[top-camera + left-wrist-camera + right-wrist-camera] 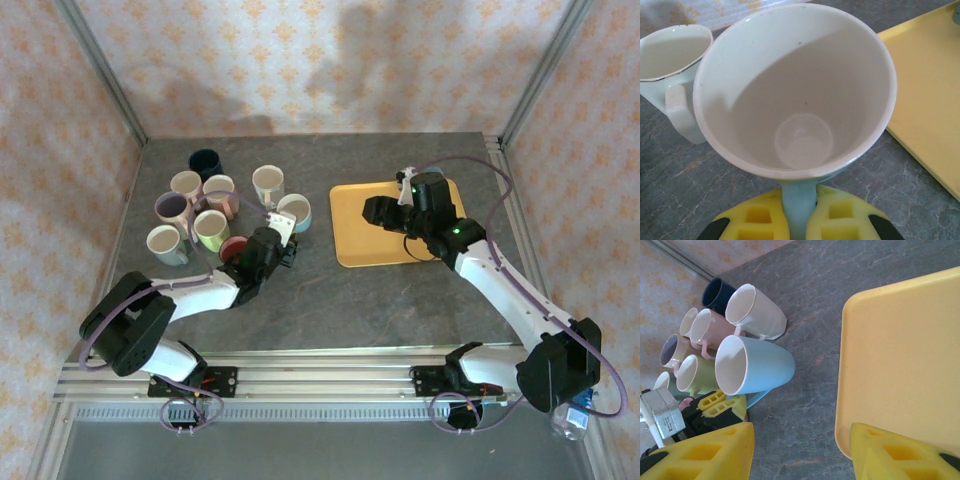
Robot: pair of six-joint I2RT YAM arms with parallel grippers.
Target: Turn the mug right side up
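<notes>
The light blue mug [295, 212] is held mouth up just above the grey table, beside the left edge of the yellow tray [392, 250]. My left gripper [283, 230] is shut on its handle [799, 202]. In the left wrist view I look down into the mug's white inside [795, 90], and my left gripper [799, 217] pinches the handle between its yellow pads. The right wrist view shows the same mug [757, 367] with my left gripper [720, 405] at its handle. My right gripper [802, 440] hangs open and holds nothing, over the tray's left rim [845, 390].
Several upright mugs [195, 205] crowd the table left of the blue mug. A white one [268, 184] stands just behind it and is close by in the left wrist view [670, 60]. A red object [236, 247] lies under my left wrist. Metal frame posts edge the table.
</notes>
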